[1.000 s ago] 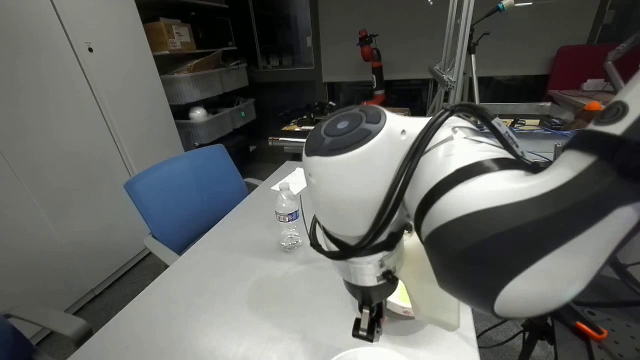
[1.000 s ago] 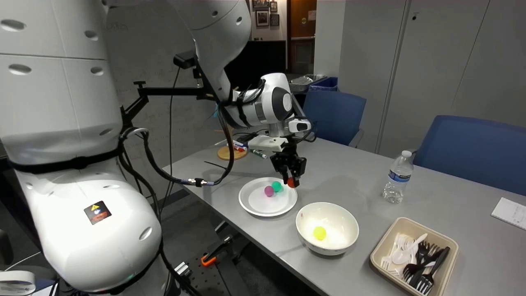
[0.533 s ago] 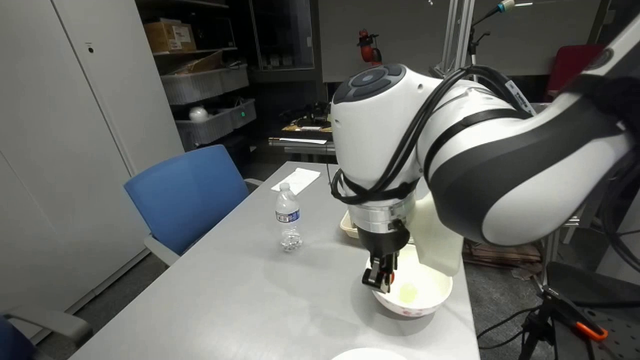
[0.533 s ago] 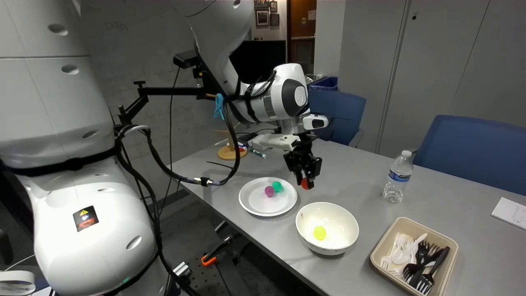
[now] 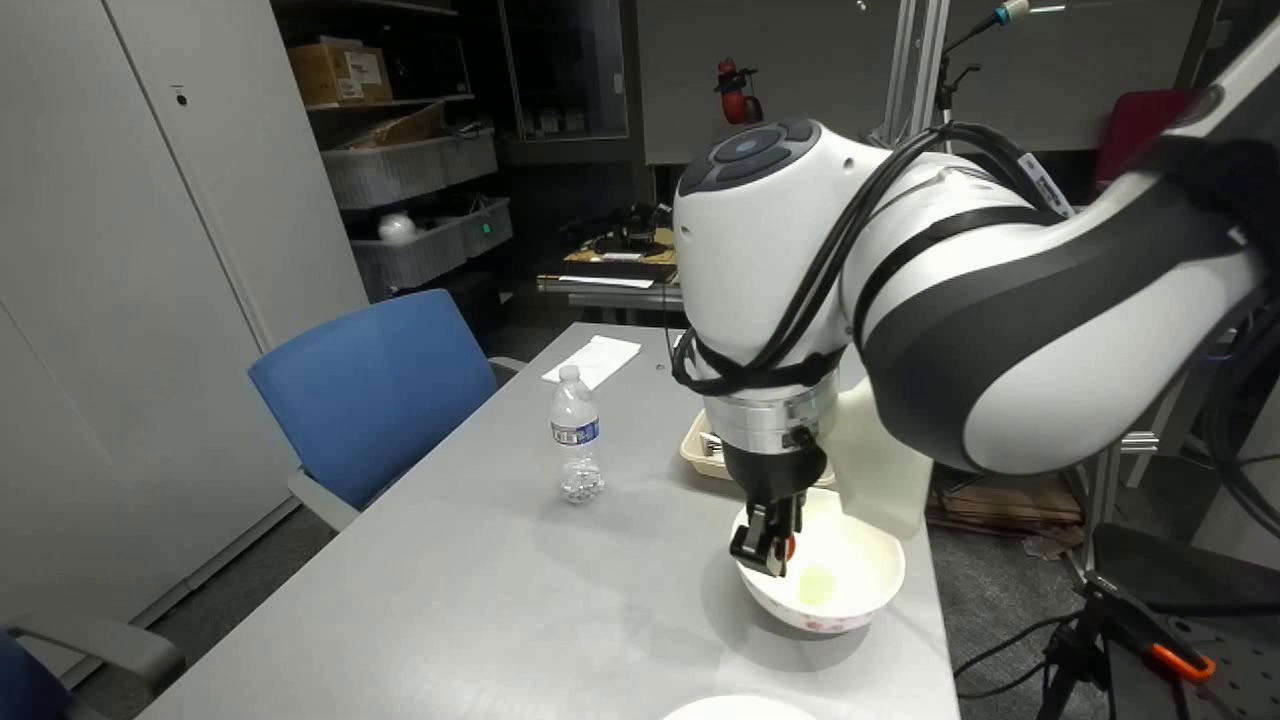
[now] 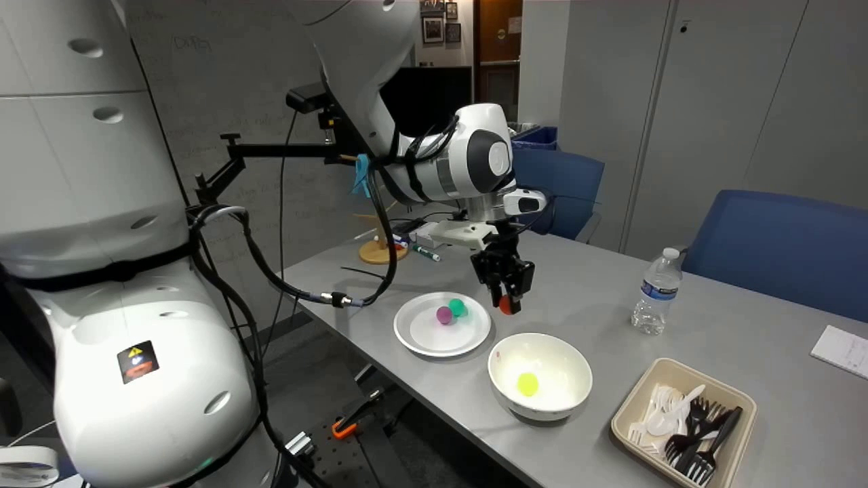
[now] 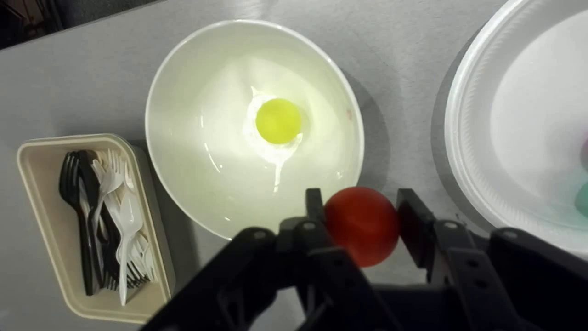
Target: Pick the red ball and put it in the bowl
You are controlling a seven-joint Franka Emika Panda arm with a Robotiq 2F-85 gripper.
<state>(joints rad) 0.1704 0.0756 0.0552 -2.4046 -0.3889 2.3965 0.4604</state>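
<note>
The red ball (image 7: 363,230) is held between the two black fingers of my gripper (image 7: 360,207); the fingers touch it on both sides. In both exterior views the ball (image 6: 505,305) (image 5: 790,547) shows partly behind the fingertips, raised above the table. The white bowl (image 7: 206,115) stands on the table with a yellow ball (image 7: 278,121) in it. In the wrist view my gripper and the red ball overlap the bowl's near right rim. In an exterior view the gripper (image 6: 510,301) is beyond the bowl (image 6: 566,373), not over its middle.
A white plate (image 6: 420,332) with a purple ball (image 6: 444,315) and a green ball (image 6: 457,308) is beside the bowl. A tan tray (image 7: 59,248) with plastic cutlery is on the bowl's other side. A water bottle (image 5: 575,440) stands farther along the table.
My gripper has moved with the red ball from beside the plate toward the bowl's side and a little away from the plate. The last half second shows only slight motion. Bowl and plate have stayed.
</note>
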